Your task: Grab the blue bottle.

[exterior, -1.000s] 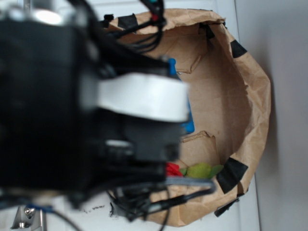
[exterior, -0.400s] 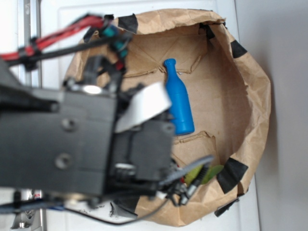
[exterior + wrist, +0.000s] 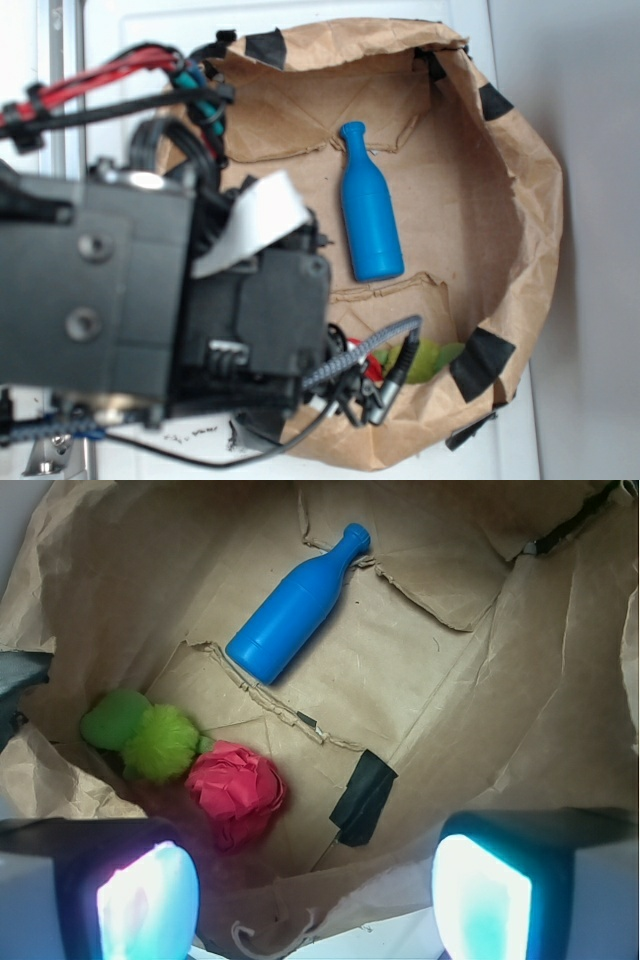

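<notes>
The open, empty gripper (image 3: 315, 895) hangs well short of the bottle (image 3: 293, 605) ahead; descending, it could probably snag the bag (image 3: 560, 660).

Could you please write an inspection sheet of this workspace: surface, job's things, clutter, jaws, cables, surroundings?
Surface: brown paper bag lying open, creased and torn inside, patched with black tape.
Job's things: blue bottle lying on its side on the bag floor, untouched.
Clutter: two green fuzzy balls touching each other, and a red crumpled paper ball beside them.
Jaws: gripper open, above the bag's edge, holding nothing.
Cables: red and black wires along the arm; a braided cable hanging over the bag.
Surroundings: white surface around the bag.
</notes>
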`<state>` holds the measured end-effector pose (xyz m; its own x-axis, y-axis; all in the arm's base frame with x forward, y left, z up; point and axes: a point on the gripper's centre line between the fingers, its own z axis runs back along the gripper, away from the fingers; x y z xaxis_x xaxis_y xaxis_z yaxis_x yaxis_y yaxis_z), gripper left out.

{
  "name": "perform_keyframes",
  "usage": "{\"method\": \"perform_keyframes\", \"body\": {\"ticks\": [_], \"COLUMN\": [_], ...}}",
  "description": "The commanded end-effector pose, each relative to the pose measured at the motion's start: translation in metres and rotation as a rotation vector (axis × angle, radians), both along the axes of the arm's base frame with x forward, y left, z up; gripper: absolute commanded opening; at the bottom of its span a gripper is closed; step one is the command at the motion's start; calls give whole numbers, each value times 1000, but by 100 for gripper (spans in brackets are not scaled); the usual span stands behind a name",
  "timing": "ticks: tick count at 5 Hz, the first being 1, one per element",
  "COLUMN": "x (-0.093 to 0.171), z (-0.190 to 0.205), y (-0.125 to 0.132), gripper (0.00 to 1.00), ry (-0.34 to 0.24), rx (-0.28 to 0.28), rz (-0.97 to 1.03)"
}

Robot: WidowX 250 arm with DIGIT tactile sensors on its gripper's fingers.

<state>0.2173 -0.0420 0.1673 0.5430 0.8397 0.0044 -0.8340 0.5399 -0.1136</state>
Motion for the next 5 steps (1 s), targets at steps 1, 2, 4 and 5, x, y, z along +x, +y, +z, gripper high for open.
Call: {"method": "perform_keyframes", "body": {"ticks": [1,2,4,5], "x": [-1,17,38,40], "z": [10,-4,-29,-37], "y": [7,18,44,51], "gripper": [100,100,100,100], "ry": [-35,-32,-22,-48], "rx": [-9,37,74,95], "rz": [32,58,182,191]}}
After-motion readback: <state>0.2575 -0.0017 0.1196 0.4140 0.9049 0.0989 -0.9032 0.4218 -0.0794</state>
